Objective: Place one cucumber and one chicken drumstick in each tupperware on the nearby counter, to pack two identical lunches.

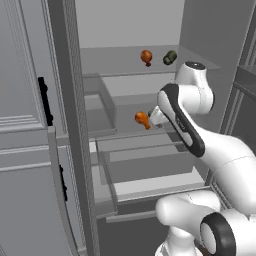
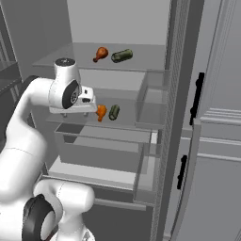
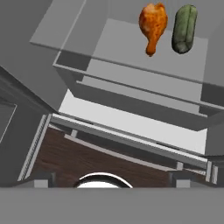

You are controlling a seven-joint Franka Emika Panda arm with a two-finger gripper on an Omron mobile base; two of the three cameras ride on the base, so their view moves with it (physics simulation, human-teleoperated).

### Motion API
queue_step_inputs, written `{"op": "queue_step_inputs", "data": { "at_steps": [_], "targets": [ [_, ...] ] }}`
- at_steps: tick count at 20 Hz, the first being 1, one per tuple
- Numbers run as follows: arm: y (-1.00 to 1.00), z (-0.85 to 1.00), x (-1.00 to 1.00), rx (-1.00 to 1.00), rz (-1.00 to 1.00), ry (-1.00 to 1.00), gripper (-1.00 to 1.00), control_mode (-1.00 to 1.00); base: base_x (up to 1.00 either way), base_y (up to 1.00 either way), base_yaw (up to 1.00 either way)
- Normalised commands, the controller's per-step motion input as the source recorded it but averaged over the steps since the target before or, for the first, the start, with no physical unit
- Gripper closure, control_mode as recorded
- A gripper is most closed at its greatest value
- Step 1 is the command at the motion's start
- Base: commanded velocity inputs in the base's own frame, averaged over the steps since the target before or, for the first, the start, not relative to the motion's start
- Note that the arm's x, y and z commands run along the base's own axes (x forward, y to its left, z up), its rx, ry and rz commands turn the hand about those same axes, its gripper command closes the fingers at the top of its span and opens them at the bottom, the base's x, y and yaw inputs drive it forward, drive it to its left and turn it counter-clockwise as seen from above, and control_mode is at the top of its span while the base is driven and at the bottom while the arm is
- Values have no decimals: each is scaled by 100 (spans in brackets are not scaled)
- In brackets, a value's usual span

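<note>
The gripper [image 2: 89, 101], jaws apparently spread wide and holding nothing, hangs inside the open fridge [image 2: 117, 28], a drumstick [image 2: 100, 112] and cucumber [image 2: 114, 112] just ahead of it on the middle shelf [image 2: 127, 121], another pair on the shelf above.

Open grey fridge [image 2: 117, 28] with shelves [image 1: 140, 80], pull-out drawers [image 2: 99, 146], grey door handles [image 2: 196, 94]

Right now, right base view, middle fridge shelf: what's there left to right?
Gripper → chicken drumstick → cucumber → clear door bin.
</note>
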Motion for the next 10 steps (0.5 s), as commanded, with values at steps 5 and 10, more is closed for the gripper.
{"op": "queue_step_inputs", "data": {
  "at_steps": [5,10],
  "targets": [
    [26,0,26,-3,5,-6,-100,-100,0,0,0],
    [0,0,89,0,-4,13,-100,-100,0,0,0]
  ]
}}
